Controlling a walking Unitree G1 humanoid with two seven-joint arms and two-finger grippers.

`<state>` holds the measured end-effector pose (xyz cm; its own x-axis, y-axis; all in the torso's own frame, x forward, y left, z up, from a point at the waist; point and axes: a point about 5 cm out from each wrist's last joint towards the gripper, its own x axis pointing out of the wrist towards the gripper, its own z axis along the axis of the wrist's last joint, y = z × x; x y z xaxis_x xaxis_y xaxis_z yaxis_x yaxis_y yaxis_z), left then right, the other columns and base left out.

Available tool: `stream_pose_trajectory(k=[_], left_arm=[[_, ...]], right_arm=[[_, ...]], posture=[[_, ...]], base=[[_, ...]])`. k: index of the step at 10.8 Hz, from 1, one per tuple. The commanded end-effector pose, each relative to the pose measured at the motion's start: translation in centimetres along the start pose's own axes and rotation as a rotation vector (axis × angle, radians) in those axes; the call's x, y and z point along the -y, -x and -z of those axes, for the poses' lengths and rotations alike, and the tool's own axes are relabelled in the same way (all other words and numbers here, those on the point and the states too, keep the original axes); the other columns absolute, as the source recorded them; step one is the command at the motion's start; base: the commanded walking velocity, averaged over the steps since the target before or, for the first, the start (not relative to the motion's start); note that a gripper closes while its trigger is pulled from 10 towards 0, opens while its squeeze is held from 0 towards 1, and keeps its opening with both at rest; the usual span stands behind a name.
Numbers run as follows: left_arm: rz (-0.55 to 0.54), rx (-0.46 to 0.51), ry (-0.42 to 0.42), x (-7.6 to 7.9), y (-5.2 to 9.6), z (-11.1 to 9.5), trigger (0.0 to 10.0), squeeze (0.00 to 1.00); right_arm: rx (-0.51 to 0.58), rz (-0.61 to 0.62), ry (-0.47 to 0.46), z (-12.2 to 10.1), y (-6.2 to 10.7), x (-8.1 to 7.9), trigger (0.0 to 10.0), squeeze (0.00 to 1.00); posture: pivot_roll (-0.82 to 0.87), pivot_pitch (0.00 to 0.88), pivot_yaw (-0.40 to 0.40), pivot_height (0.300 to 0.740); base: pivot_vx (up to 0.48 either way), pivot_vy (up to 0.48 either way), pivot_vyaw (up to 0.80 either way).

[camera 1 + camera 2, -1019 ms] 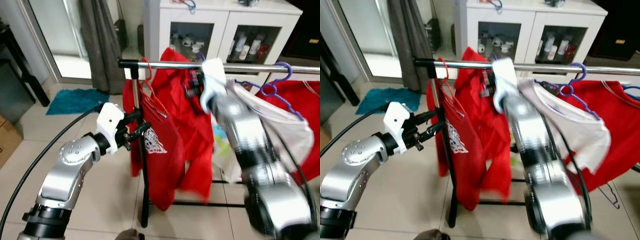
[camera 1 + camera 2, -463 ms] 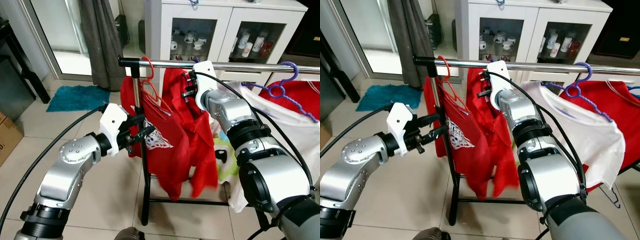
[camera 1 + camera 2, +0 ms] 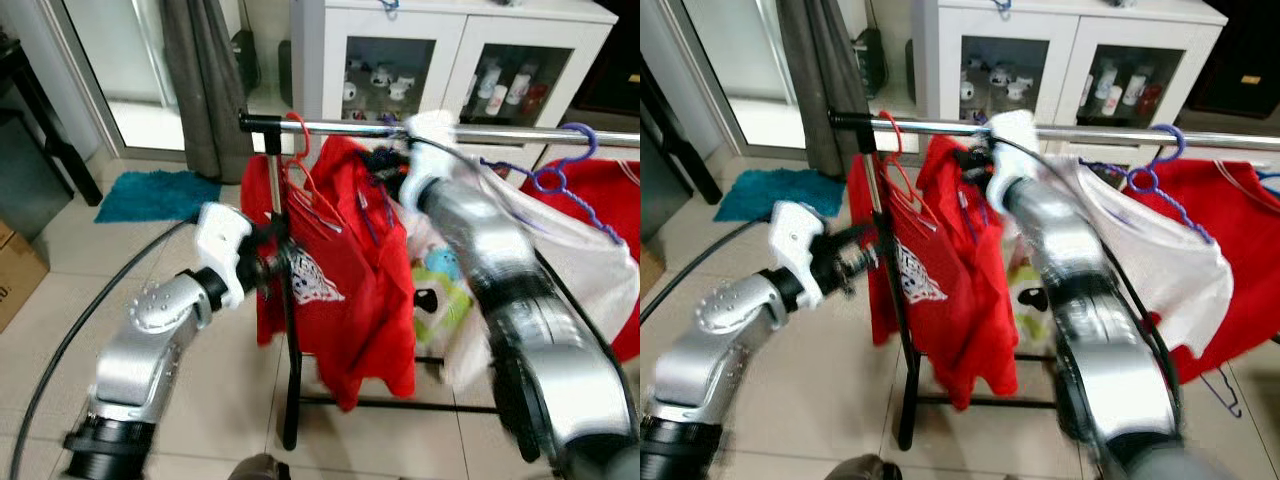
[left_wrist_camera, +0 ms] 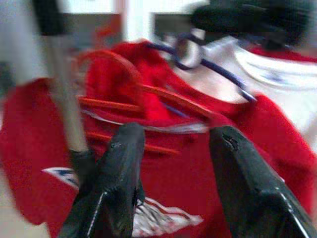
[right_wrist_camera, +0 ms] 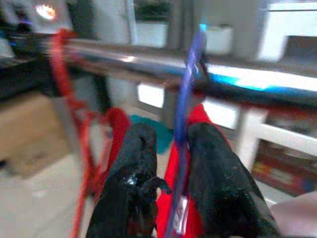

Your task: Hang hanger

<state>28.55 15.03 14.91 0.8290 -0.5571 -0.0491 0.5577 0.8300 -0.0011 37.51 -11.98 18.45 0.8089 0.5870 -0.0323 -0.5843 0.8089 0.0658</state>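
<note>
The right gripper (image 5: 171,196) is partly open around the blue hanger (image 5: 188,119) of a red garment (image 3: 375,270) just under the rail (image 3: 500,131), so hooking looks unfinished, while the left gripper (image 4: 173,173) is hovering wide open near the rack's post (image 3: 285,330).

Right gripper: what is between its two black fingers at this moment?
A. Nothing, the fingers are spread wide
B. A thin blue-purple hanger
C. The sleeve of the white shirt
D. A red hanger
B. In the right wrist view the right gripper is partly open around the thin blue-purple hanger, which runs up between its fingers to the metal rail.
</note>
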Motion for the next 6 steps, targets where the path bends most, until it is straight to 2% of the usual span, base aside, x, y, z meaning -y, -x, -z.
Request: stream_pose_trajectory(k=[1,2,3,4,6], left_arm=[[-0.04,0.014,0.003,-0.4,0.2,-0.2,10.0,0.0],[-0.068,0.012,-0.008,-0.3,0.0,-0.2,10.0,0.0],[-0.078,0.014,-0.018,-0.2,-0.1,-0.3,10.0,0.0],[-0.076,0.029,-0.023,0.3,-0.4,-0.2,10.0,0.0],[-0.079,0.028,-0.027,0.5,-0.5,-0.1,10.0,0.0]], right_arm=[[0.032,-0.056,0.01,-0.7,0.4,-0.4,10.0,1.0],[0.072,-0.092,0.08,-0.2,3.4,-0.9,10.0,1.0],[0.074,-0.096,0.119,0.4,4.8,-1.2,10.0,1.0],[0.059,-0.019,0.093,1.1,6.8,-1.3,10.0,1.0],[0.144,0.089,0.024,1.1,8.3,-1.6,10.0,1.0]], posture=[[0.08,0.0,0.027,0.74],[0.07,0.0,0.032,0.74],[0.06,0.0,0.035,0.74],[0.06,0.0,0.037,0.74],[0.06,0.0,0.038,0.74]], base=[[0.0,0.0,0.0],[0.0,0.0,0.0],[0.0,-0.36,0.0],[0.0,-0.48,0.0],[0.0,-0.48,0.0]])
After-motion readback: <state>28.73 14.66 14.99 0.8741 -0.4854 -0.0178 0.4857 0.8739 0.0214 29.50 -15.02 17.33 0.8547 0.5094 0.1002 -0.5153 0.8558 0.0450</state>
